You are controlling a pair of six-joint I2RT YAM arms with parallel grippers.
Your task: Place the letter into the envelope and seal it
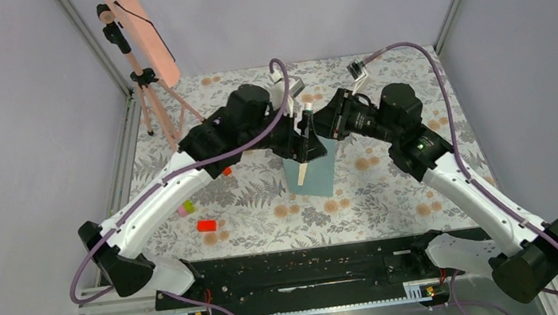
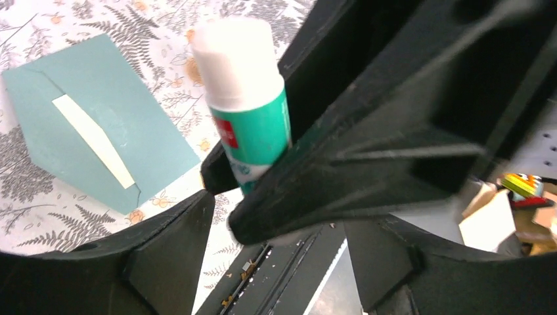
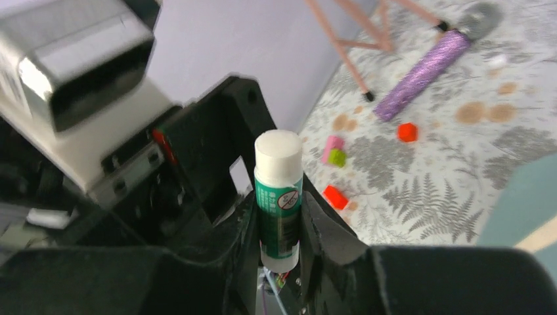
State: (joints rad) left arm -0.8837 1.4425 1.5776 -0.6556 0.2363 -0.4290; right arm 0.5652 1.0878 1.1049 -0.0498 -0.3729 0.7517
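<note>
The teal envelope (image 1: pixel 318 175) (image 2: pixel 98 125) lies flat on the floral table below both grippers. A narrow pale tan strip (image 2: pixel 92 139) (image 1: pixel 303 174) runs across it, the only part of the letter that shows. My right gripper (image 3: pixel 279 213) (image 1: pixel 314 127) is shut on a green glue stick (image 3: pixel 278 197) (image 2: pixel 249 111) whose white cap is on. My left gripper (image 2: pixel 279 256) (image 1: pixel 298 141) sits right against it, with its jaws wide apart and the glue stick between them. The glue stick hangs above the envelope, not touching it.
Small blocks lie left of the envelope: red (image 1: pixel 206 225), pink and green (image 1: pixel 186 209), orange (image 1: pixel 227 171). A tripod with a salmon panel (image 1: pixel 138 30) stands at the back left. A purple tube (image 3: pixel 423 72) lies near it. A black rail (image 1: pixel 306 271) runs along the near edge.
</note>
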